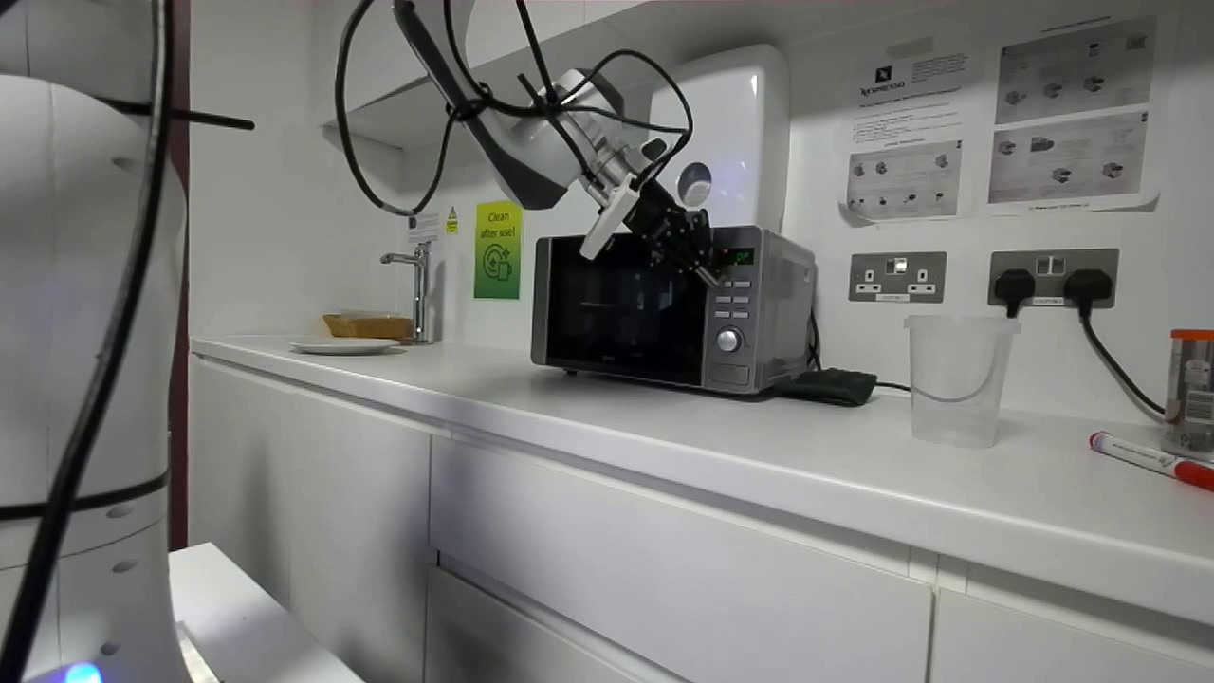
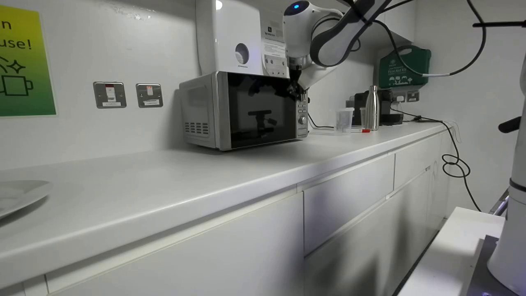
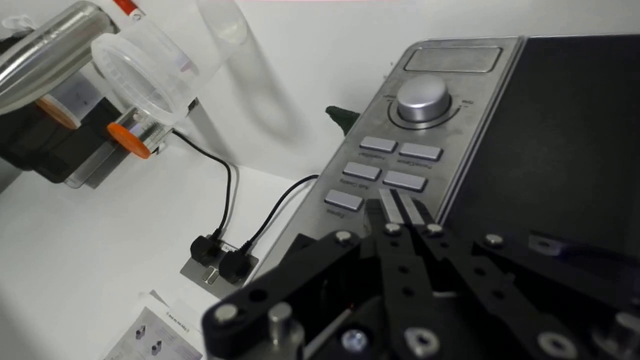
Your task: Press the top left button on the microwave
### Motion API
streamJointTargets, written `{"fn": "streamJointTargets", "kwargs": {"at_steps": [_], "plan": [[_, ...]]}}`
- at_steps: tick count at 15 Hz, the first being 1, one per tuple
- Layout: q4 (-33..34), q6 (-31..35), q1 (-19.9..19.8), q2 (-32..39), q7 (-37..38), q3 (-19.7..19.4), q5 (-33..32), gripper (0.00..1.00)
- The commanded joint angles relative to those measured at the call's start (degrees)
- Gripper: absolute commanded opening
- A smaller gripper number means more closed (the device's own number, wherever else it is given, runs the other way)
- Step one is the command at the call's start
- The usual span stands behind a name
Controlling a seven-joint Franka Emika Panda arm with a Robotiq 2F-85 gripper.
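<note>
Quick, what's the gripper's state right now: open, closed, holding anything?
Gripper: closed, holding nothing, close to the buttons on the microwave.

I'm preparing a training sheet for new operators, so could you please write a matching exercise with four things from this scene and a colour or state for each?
Things:
1. Microwave
2. Hand
3. Marker
4. First aid kit

Colours or states:
A. White and red, lying down
B. Silver-grey with a black glass door
C. Green
D. Fingers together

Pairs: 1-B; 2-D; 3-A; 4-C
</note>
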Motion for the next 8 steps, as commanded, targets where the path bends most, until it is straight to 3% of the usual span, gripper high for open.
{"fn": "streamJointTargets", "kwargs": {"at_steps": [1, 5, 8], "plan": [[-1.2, 2.3, 1.5, -0.3, -9.0, -0.3, 15.9, 0.0], [-4.0, -1.3, 3.4, -2.4, -23.7, 0.7, 36.8, 0.0], [-2.9, -10.2, 4.0, -4.1, -35.6, 1.2, 51.6, 0.0]]}}
